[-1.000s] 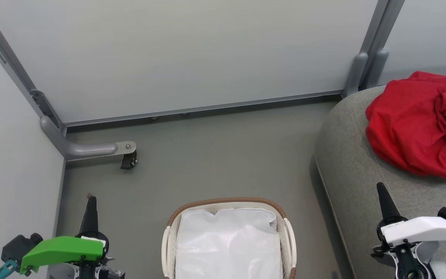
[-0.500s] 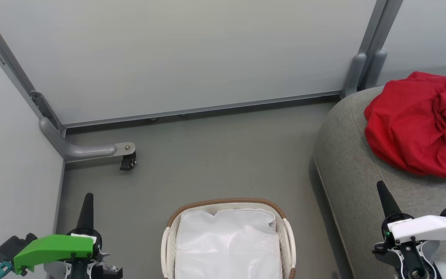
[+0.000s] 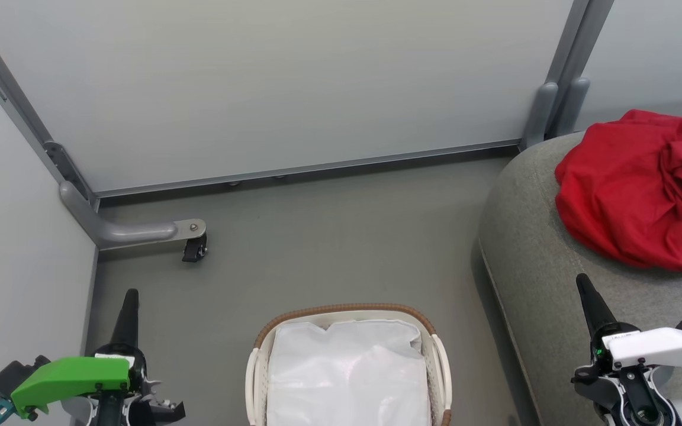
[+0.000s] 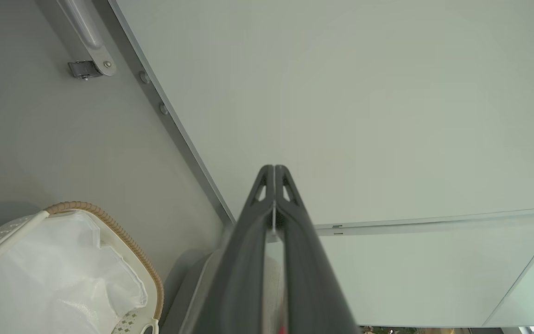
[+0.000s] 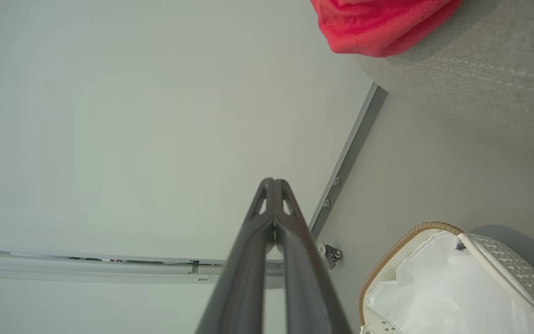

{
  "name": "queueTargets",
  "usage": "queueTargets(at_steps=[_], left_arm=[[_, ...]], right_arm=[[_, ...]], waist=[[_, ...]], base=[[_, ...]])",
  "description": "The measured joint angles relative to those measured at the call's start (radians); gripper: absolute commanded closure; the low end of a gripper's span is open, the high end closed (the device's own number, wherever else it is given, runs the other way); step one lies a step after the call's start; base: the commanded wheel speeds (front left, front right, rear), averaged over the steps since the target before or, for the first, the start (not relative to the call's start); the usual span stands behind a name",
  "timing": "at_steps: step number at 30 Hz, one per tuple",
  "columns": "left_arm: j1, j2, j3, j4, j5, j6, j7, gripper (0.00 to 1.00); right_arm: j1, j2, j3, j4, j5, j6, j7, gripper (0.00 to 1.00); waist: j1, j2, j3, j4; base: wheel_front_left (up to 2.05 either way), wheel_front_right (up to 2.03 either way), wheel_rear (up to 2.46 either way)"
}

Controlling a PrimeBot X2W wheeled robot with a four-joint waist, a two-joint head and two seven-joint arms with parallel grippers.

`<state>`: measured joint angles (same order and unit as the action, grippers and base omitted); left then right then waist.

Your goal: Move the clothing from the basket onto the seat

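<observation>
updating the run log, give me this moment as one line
clothing: heaped on seat | basket: white liner inside | left gripper: shut, empty | right gripper: shut, empty | task: looks done

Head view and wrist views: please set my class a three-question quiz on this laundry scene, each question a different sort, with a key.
1. True or false: the clothing lies on the seat.
2. What shows inside the basket? A red clothing; B white liner; C a shoe.
3. Fill in: the left gripper and the right gripper are both ____, holding nothing.
Key: 1 true; 2 B; 3 shut.
</observation>
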<state>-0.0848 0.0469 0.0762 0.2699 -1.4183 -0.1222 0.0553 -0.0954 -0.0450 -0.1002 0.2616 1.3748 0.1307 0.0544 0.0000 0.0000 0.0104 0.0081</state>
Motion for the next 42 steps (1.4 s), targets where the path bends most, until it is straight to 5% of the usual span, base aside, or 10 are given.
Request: queueTargets(at_steps=[31,42], left_arm=[[-0.018,0.000,0.037,-0.023,-0.191,-0.005,0.058,1.00],[-0.019,0.000,0.038,-0.024,-0.193,-0.006,0.058,1.00]], right_arm=[[-0.008,-0.002,-0.013,-0.015,0.233,0.000,0.060,1.00],[-0.008,-0.002,-0.013,-0.015,0.236,0.000,0.060,1.00]], waist=[[0.0000,0.0000,-0.007,-0.008],[0.0000,0.0000,-0.007,-0.008]], base=[[0.00,0.00,0.00],[0.00,0.00,0.00]])
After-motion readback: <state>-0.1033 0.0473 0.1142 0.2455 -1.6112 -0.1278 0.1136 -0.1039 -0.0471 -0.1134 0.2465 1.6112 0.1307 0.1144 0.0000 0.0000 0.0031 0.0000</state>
